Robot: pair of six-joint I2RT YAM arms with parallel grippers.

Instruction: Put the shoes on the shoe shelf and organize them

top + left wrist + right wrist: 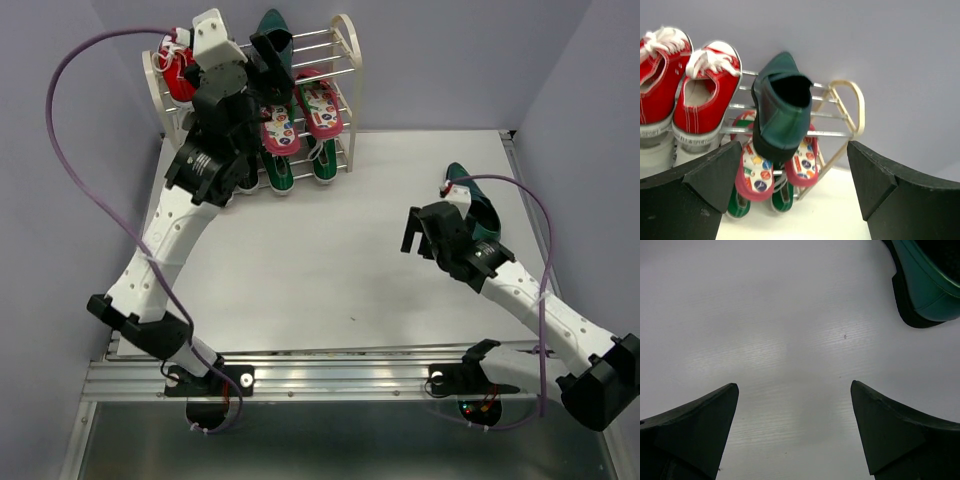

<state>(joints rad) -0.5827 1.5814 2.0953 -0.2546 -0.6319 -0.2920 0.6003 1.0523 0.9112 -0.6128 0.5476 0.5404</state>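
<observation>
Shoe shelf (347, 60) at the desk's (330, 250) far left, dark green loafer (782, 110) tilted on its top tier beside red sneakers (695, 100), left end effector (794, 150) wide open, empty, second loafer (925, 285) on the desk, right end effector (794, 385) wide open, empty, just beside it

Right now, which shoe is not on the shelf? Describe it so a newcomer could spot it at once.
On the white table, look to the right side, far from the shoe shelf at the back left. Beside the right gripper lies a dark green glossy loafer. It is the only shoe on the tabletop; the others are all at the shelf.
</observation>
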